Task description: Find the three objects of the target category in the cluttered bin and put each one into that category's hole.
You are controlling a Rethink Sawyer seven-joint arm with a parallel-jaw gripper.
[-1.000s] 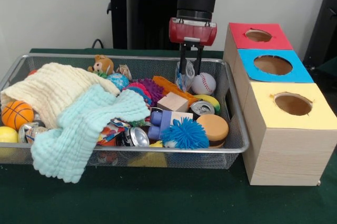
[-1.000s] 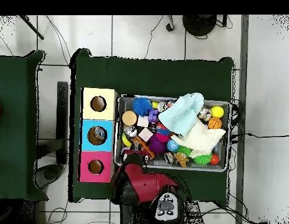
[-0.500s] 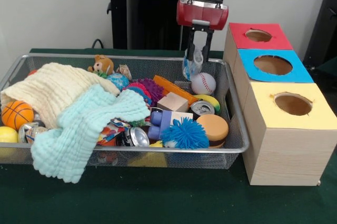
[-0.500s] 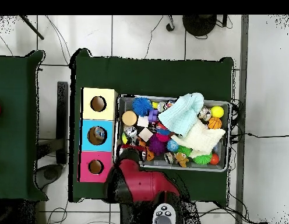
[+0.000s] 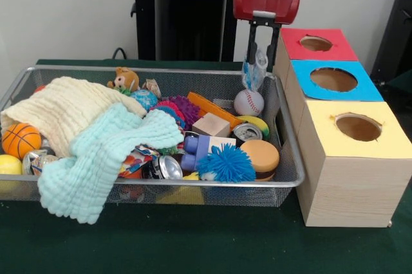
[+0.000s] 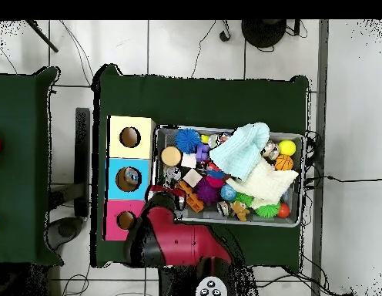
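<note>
My gripper (image 5: pixel 262 62) hangs above the far right corner of the wire bin (image 5: pixel 129 182), shut on a crumpled clear plastic piece (image 5: pixel 255 72) with blue marks. The piece dangles clear of the bin's contents, just left of the red-topped box (image 5: pixel 315 44). A blue-topped box (image 5: pixel 335 80) and a yellow-topped box (image 5: pixel 357 127) follow in a row, each with a round hole. In the overhead view the red arm (image 6: pixel 165 231) covers the gripper, between the bin (image 6: pixel 248 223) and the red box (image 6: pixel 126 220).
The bin holds a baseball (image 5: pixel 248 101), crushed cans (image 5: pixel 247 132), a blue spiky ball (image 5: pixel 225 163), a wooden block (image 5: pixel 211 124), a basketball (image 5: pixel 20 140), a small teddy (image 5: pixel 125 80) and two draped cloths (image 5: pixel 96 152). The boxes stand against the bin's right side.
The gripper has risen out of the bin with the plastic piece and moved right, toward the red-topped box. The bin's contents have stayed put.
</note>
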